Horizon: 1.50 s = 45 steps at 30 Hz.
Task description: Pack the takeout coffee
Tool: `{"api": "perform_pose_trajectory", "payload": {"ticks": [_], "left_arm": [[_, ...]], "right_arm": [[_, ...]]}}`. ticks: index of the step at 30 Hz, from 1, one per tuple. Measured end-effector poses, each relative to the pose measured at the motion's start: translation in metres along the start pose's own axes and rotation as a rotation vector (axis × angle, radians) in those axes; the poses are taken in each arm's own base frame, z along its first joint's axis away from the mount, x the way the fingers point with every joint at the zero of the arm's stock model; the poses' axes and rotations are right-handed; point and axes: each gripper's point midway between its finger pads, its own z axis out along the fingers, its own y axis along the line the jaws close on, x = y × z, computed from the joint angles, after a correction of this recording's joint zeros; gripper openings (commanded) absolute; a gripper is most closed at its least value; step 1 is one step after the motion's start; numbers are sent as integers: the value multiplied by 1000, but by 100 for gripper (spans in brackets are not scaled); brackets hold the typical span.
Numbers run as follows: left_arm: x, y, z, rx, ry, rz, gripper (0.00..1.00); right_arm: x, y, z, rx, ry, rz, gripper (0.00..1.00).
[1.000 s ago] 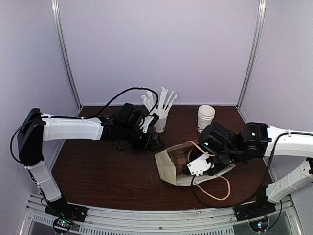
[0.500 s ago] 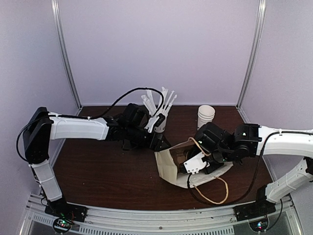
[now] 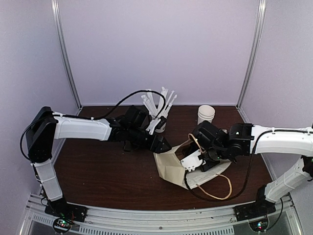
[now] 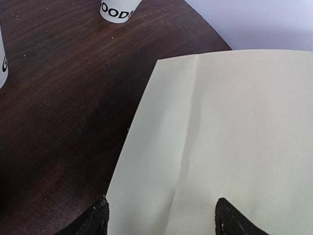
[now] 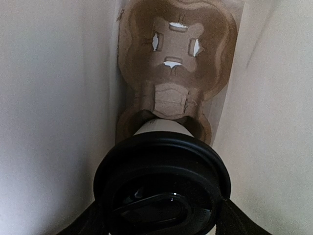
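A: Arm poses?
B: Left arm stretched across the surface, left claw spread wide, gripping nothing, over the paper bag's flat side. Right arm bent low, right claw inside the bag.
A: Coffee?
B: Takeout coffee clamped between the right claw's fingers, inside the bag, right half of the surface, cardboard carrier just beyond. White cup, black lid.

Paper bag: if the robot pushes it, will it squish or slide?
Probably squish: the paper bag looks thin and shows a crease. It may slide less easily, since the takeout coffee sits inside, likely weighing it down.
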Motion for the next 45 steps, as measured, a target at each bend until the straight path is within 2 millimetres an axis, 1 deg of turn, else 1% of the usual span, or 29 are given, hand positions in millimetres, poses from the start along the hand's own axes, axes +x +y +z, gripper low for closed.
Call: {"api": "perform_pose_trajectory", "payload": {"ticks": [7,13,16,22,25,28,33,39,45], "left_arm": [[-2,3,0,-3,-7,1,75],[-4,7,-3,-14,-12,5,76],[-6,11,-11,-40,-14,12,77],[-18,3,-46,-82,-66,50,77],[-18,0,-63,-103,-94,57,77],[-14,1,-74,-123,-108,56,77],[-5,1,-84,-139,-105,46,77],[-8,-2,-93,-150,-120,46,77],[-8,-1,-95,-156,-122,44,77]], "right_arm": [[4,-5,9,-12,-11,20,59],[3,-12,10,-41,-16,30,60],[3,-16,11,-65,-17,37,60],[6,-31,20,-147,-18,87,60],[8,-37,25,-184,-22,115,60],[11,-44,30,-224,-29,162,60],[17,-57,44,-281,-37,274,60],[22,-60,53,-317,-50,337,60],[28,-62,60,-337,-63,393,60]]}}
